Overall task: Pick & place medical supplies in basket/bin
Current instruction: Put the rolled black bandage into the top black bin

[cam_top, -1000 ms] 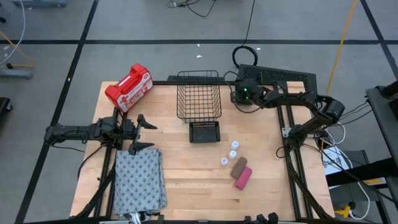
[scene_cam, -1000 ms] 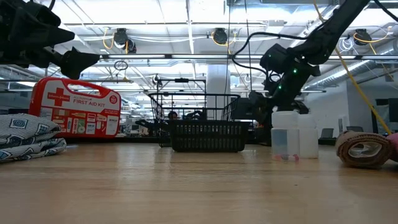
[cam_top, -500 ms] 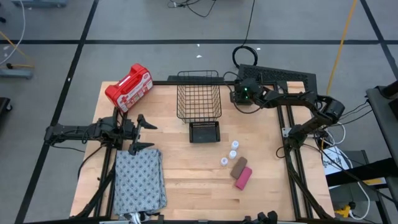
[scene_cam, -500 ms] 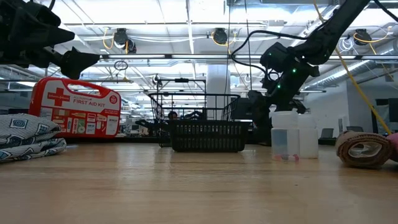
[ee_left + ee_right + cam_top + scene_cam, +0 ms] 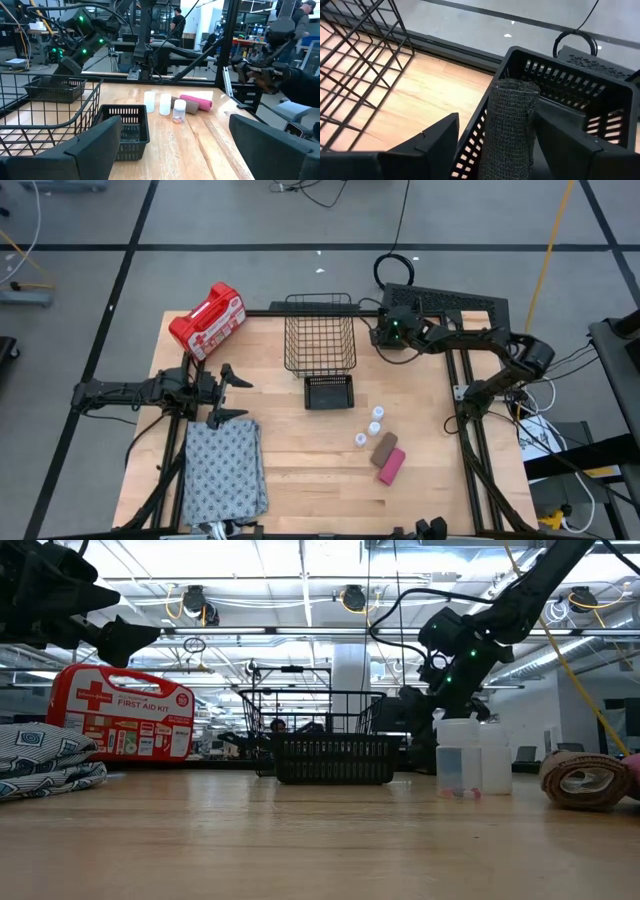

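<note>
Your right gripper [image 5: 512, 145] is hovering open over a mesh roll [image 5: 512, 120] in the far-right bin [image 5: 600, 95], prob. lining up; left gripper [image 5: 228, 392], open & empty, is waiting by the cloth [image 5: 224, 468].

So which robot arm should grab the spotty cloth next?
Probably the left. Its open gripper hovers right beside the cloth, while the right gripper is far off at the table's back corner, over a black bin.

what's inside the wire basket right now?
Nothing visible: through the wire basket only bare table shows. The vials, brown block, pink block and cloth lie outside it. No part of its floor is hidden.
</note>
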Motion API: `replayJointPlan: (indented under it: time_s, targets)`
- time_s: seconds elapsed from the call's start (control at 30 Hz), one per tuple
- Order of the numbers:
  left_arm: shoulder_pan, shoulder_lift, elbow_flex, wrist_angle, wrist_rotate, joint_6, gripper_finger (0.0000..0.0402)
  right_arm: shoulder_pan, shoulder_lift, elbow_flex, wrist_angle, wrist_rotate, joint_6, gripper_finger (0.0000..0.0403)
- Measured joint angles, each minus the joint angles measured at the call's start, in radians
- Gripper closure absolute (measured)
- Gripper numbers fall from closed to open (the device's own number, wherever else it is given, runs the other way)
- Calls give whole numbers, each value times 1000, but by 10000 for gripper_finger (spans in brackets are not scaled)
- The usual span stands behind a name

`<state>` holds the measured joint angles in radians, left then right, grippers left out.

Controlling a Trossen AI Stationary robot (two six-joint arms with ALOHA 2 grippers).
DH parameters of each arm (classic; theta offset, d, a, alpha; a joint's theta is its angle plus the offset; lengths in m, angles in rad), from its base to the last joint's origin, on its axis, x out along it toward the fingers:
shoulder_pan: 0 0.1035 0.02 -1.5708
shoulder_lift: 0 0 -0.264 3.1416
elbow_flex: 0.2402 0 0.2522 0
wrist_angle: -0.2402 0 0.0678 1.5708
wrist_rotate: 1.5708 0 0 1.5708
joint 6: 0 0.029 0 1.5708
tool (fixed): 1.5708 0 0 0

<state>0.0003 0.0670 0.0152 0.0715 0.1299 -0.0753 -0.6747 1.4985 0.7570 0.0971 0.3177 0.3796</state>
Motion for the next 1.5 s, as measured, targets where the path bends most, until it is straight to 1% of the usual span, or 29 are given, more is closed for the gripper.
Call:
replayJointPlan:
  time_s: [0.13, 0.27, 0.53, 0.6, 0.7, 0.77, 0.8, 0.93, 1.0, 1.07, 1.1, 1.3, 1.37, 1.5]
  targets:
    - [0, 0, 0, 0, 0, 0, 27, 0, -12, 0, 12, 51, -8, 155]
    - [0, 0, 0, 0, 0, 0, 27, -1, -18, 0, 35, 51, -28, 157]
    - [0, 0, 0, 0, 0, 0, 27, 2, -18, 0, 24, 43, -59, 160]
    - [0, 0, 0, 0, 0, 0, 27, 2, -18, 0, 2, -1, -58, 161]
    - [0, 0, 0, 0, 0, 0, 27, -6, -18, 0, -23, -99, -45, 161]
    - [0, 0, 0, 0, 0, 0, 27, -15, -18, 3, -33, -138, -34, 161]
    - [0, 0, 0, 0, 0, 0, 27, -22, -18, 12, -54, -140, -30, 162]
    - [0, 0, 0, 0, 0, 0, 27, -60, -17, 119, -249, -131, -74, 171]
    - [0, 0, 0, 0, 0, 0, 27, -67, -17, 169, -331, -86, -114, 178]
    - [0, 0, 0, 0, 0, 0, 27, -66, -17, 205, -377, -27, -156, 183]
    - [0, 0, 0, 0, 0, 0, 27, -66, -17, 216, -386, -6, -182, 185]
    - [0, 0, 0, 0, 0, 0, 27, -63, -2, 210, -394, 31, -287, 187]
    - [0, 0, 0, 0, 0, 0, 27, -63, 11, 199, -394, 54, -295, 186]
    - [0, 0, 0, 0, 0, 0, 27, -63, 47, 185, -368, 47, -297, 187]
